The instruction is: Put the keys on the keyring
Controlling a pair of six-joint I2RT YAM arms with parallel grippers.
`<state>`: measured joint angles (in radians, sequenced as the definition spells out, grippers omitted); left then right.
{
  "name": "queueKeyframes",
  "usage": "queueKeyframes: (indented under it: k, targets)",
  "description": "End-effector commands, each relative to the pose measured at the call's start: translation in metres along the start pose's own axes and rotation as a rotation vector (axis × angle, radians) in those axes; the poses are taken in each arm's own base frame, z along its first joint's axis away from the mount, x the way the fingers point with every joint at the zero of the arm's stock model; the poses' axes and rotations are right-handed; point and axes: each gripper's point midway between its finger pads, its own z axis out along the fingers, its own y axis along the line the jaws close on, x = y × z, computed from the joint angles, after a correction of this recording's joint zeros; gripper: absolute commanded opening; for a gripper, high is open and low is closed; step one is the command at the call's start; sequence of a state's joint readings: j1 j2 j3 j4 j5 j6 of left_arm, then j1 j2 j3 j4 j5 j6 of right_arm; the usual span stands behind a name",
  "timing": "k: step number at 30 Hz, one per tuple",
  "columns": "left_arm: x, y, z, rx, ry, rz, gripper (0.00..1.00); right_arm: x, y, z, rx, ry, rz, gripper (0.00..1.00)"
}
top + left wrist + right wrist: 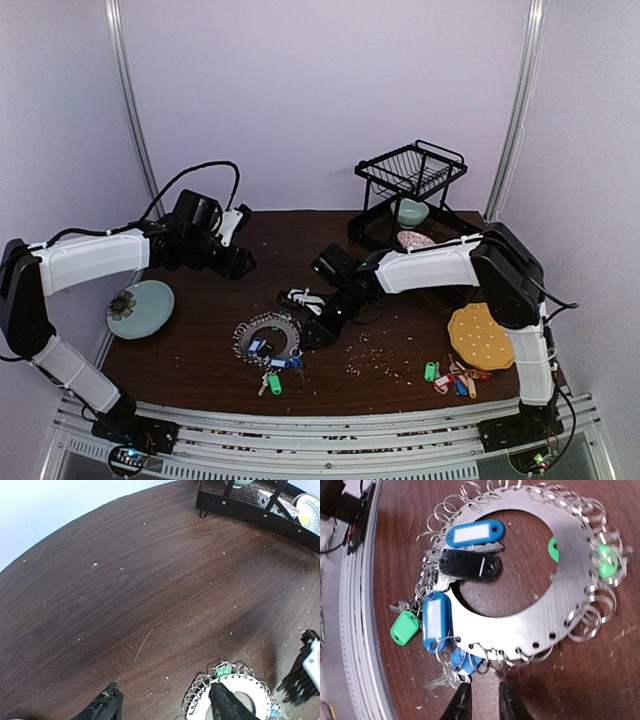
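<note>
Right gripper [481, 702], fingers slightly parted and holding nothing, hovers at the rim of the keyring [530, 625], which lies flat in the middle of the table [200, 375] with blue- and green-tagged keys [436, 620] already strung. The likely next step is fetching another key from the loose bunch [455, 378], well apart at front right, which calls for a precise pinch. Left gripper [165, 706] hangs wide open. Behind, a wire rack [410, 175] holds a pale bowl [411, 211].

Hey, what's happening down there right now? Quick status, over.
Left gripper open, hovering over table. Right gripper slightly open, empty, at keyring edge. Loose keys lie apart, unheld. Nothing blocking.
</note>
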<state>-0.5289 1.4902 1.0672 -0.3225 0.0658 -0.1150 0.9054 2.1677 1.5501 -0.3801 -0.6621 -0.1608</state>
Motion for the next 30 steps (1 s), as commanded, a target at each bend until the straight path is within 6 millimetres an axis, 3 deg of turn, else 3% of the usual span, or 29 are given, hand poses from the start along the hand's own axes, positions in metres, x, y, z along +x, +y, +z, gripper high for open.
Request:
queueKeyframes:
  k: [1, 4, 9, 12, 14, 30]
  targets:
    - [-0.011, 0.0, -0.006, 0.004, -0.05, -0.009, 0.63, -0.027, 0.014, -0.025, 0.004, -0.216, 0.229, 0.21]
    - [-0.01, 0.0, -0.004, 0.005, -0.045, -0.01, 0.63, -0.024, 0.011, -0.02, -0.019, -0.261, 0.342, 0.21]
    - [-0.01, 0.0, -0.005, 0.005, -0.045, -0.01, 0.63, -0.024, 0.012, -0.008, -0.057, -0.268, 0.384, 0.2]
    - [-0.011, 0.001, -0.006, -0.001, -0.05, -0.008, 0.63, -0.022, 0.006, -0.001, -0.036, -0.253, 0.412, 0.12]
    - [-0.01, 0.002, -0.006, -0.003, -0.049, -0.008, 0.63, -0.021, 0.005, 0.002, -0.044, -0.246, 0.414, 0.12]
    - [-0.009, 0.001, -0.005, 0.001, -0.045, -0.008, 0.63, 0.002, -0.002, 0.018, -0.011, -0.167, 0.421, 0.24]
